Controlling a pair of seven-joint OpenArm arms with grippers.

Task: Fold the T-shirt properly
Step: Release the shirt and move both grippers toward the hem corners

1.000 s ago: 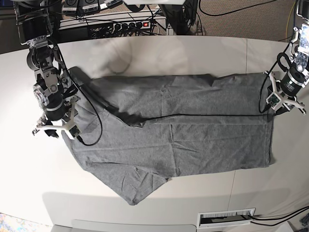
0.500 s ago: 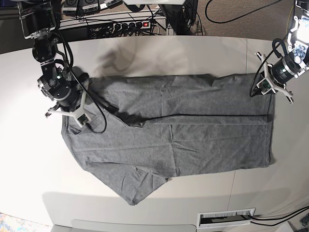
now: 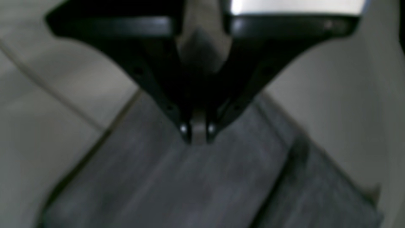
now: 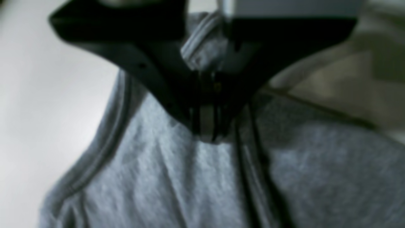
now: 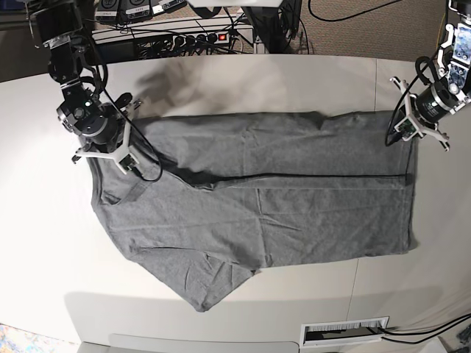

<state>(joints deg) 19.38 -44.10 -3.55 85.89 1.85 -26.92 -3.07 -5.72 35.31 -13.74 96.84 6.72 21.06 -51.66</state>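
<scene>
The heather-grey T-shirt lies flat on the white table, its far half folded down to a crease across the middle. A sleeve sticks out at the front left. My right gripper is over the collar end, and in the right wrist view its jaws are shut on the cloth. My left gripper is over the hem's far corner. In the left wrist view it is shut on the cloth. Both wrist views are blurred.
A power strip and cables lie beyond the table's far edge. A white vent sits at the front right. A table seam runs near the left arm. Bare table surrounds the shirt.
Both grippers have moved from the shirt's middle crease toward the far edge of the table. The shirt has stayed in place, and its neckline now shows.
</scene>
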